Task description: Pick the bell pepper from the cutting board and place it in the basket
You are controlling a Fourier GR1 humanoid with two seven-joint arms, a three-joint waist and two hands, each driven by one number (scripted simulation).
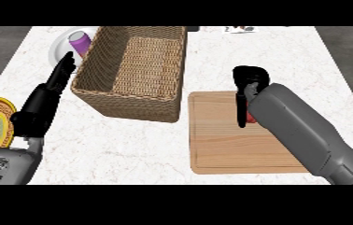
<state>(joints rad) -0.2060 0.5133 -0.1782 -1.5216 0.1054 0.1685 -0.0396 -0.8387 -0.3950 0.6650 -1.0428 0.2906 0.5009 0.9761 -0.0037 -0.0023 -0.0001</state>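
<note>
Hanging over the cutting board, the right hand is poised above the bell pepper, of which only a red sliver shows beside the thumb; judged light, hollow and smooth-skinned, the pepper is best held across its widest part for transfer to the basket, while the left hand rests open at the left edge

Marbled counter with wicker basket, wooden cutting board, white plate, perhaps a yellow dish at left

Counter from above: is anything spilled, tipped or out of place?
Nothing stands out. The basket sits upright, the board lies flat, and the right hand hides most of the red pepper.
</note>
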